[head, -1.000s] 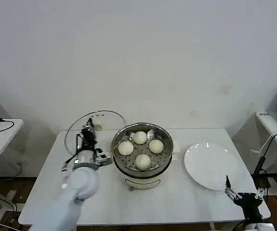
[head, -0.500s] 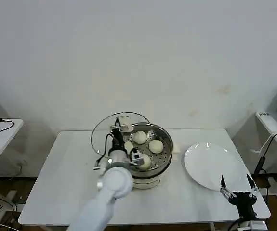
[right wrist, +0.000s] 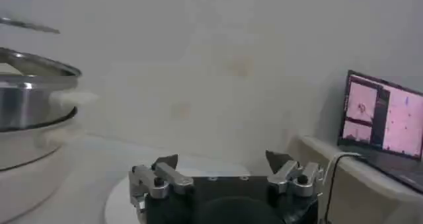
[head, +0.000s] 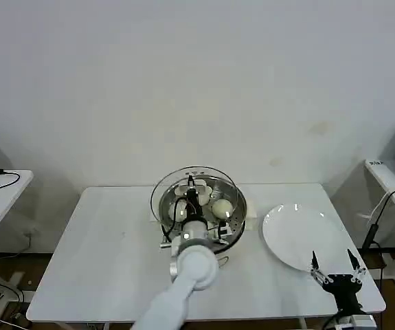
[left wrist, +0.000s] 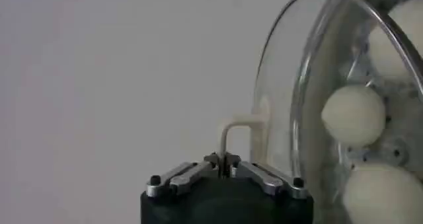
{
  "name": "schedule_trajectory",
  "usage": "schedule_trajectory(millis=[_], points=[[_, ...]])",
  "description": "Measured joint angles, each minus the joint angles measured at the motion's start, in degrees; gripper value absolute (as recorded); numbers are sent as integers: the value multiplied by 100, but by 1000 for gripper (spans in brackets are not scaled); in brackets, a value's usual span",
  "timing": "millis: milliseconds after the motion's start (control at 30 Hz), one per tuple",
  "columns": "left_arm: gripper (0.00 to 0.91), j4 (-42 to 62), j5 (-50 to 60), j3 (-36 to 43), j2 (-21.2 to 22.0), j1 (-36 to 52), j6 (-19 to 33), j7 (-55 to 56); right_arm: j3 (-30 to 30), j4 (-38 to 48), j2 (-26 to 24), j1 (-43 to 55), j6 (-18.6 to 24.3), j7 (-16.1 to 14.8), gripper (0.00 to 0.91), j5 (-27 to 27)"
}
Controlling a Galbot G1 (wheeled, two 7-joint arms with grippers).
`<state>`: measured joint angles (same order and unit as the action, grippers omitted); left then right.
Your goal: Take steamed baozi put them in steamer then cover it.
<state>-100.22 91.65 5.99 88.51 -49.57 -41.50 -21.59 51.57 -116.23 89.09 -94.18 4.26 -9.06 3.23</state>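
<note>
A: Where are the buns (head: 222, 206)?

B: They are already inside the steamer (head: 233, 227), sitting on the tray with holes. The steamer stands in the middle of the tabletop (head: 101, 240).

A: So which step is this?

B: The covering step. The left tool (head: 192, 187) is pinched tight on the white handle of the glass lid (head: 161, 196). The lid hangs just above the steamer, and it sits a bit off to the steamer's left side.

A: Is the lid flat?

B: From the head view it looks nearly level, but I cannot tell for sure. In the left wrist view the lid (left wrist: 291, 100) is right over the buns (left wrist: 353, 115).

A: What should come next?

B: I think the lid must be lined up with the steamer's rim and then go straight down until it rests there. After that the tool can let go.

A: And the other arm?

B: The right tool (head: 334, 267) waits near the white plate (head: 300, 237), far to the right of the steamer, with its fingers spread apart and holding nothing
</note>
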Motion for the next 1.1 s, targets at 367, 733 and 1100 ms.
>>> schedule_trajectory(millis=[367, 733, 1100], points=[[0, 308, 260, -37, 208, -101, 71, 69, -56, 18, 7, -34, 25, 5, 907, 36], [0, 467, 352, -1, 284, -101, 99, 148, -103, -1, 28, -65, 28, 6, 907, 73], [0, 525, 420, 28, 322, -117, 117, 184, -127, -2, 39, -71, 39, 12, 907, 87]])
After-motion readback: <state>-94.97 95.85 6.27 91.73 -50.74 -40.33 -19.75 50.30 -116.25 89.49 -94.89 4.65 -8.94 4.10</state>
